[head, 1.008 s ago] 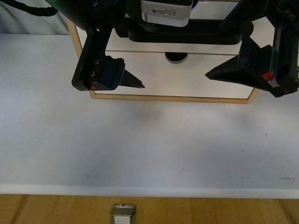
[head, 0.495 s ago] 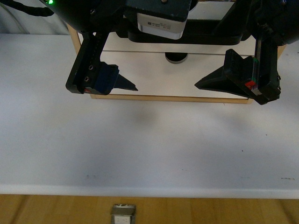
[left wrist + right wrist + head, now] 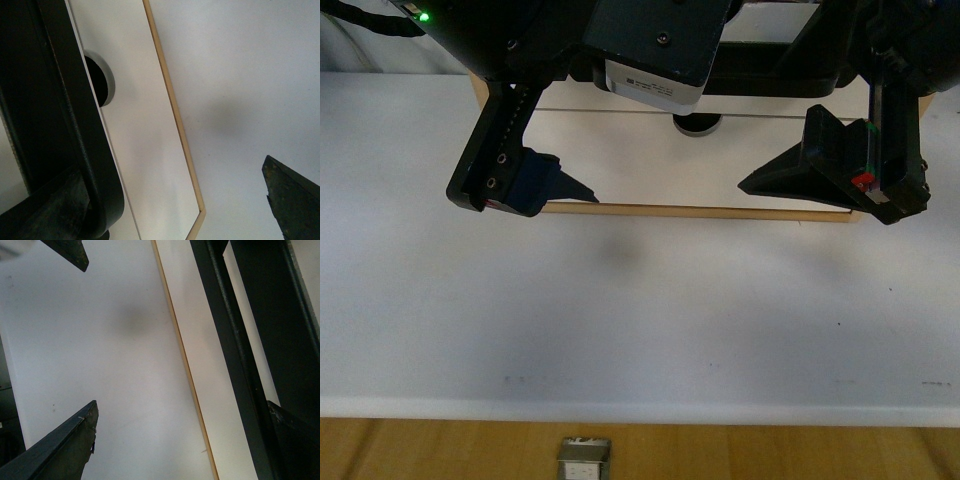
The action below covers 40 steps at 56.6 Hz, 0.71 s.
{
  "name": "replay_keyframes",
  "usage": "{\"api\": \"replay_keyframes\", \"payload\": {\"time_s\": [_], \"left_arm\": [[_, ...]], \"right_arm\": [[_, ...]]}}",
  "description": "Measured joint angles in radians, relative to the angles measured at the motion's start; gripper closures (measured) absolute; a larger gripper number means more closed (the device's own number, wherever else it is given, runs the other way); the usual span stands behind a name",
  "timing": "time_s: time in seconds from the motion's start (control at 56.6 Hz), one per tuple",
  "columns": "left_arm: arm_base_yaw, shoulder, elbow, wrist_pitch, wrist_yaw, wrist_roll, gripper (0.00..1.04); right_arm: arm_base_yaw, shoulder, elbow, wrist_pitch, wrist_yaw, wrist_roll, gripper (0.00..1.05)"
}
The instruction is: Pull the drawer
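The left pincer (image 3: 170, 167) stands wide. In the front view one black pointed finger (image 3: 545, 185) hangs over the white worktop (image 3: 620, 320) at the left corner of the white-fronted drawer (image 3: 640, 160), with its tip turned toward the middle. Its wrist view shows the other finger (image 3: 47, 210) on the far side of the long black bar handle (image 3: 80, 125), so the bar lies between the two and is not clamped. A green light (image 3: 423, 17) glows on that arm, and a white printed label (image 3: 655, 85) sits on the dark housing over the middle.

The white-fronted drawer sits at the back of the worktop, centred. It has a semicircular notch (image 3: 697, 124) in its top edge and a pale wood strip (image 3: 700, 210) along its lower edge.

Further right, the right pincer (image 3: 182, 405) is spread wide too. One finger (image 3: 810, 175) points inward in front of the drawer face, and its wrist view shows the other finger (image 3: 295, 435) beyond the handle. Whether any finger touches the bar I cannot tell.

Below the worktop's near edge a small grey metal piece (image 3: 584, 461) lies on brown wood.
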Motion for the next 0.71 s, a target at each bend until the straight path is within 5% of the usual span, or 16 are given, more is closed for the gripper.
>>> {"api": "replay_keyframes", "payload": {"time_s": [0.707], "left_arm": [[-0.024,-0.158,-0.154,-0.036,0.01,0.042,0.07]], "right_arm": [[0.06,-0.107,-0.076,-0.109,0.011,-0.051,0.09]]}}
